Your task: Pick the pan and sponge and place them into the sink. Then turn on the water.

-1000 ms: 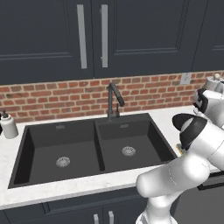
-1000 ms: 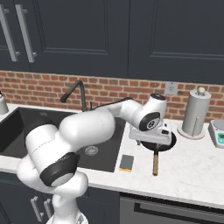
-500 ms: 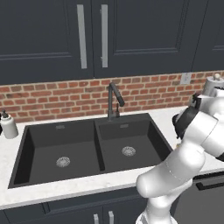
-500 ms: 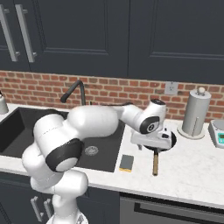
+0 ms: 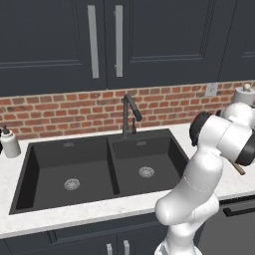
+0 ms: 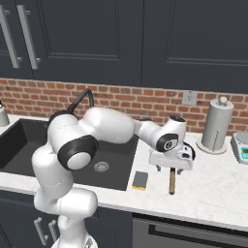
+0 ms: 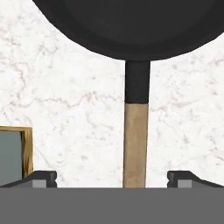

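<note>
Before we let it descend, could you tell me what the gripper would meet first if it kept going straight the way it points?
Most likely the pan's wooden handle: it lies centred between the open fingers of the gripper, with the marble counter just beneath it. How far off is unclear.

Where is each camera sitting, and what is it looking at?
Left base view: behind the arm's left, facing the sink and brick wall; the white arm rises at lower right.
Right base view: behind the arm's right, facing the counter; the arm reaches from lower left, the open gripper above the pan's handle, the sponge beside it.
Hand view: looks straight down on the pan, fingertips either side of the handle.
Both base views share the sink.
</note>
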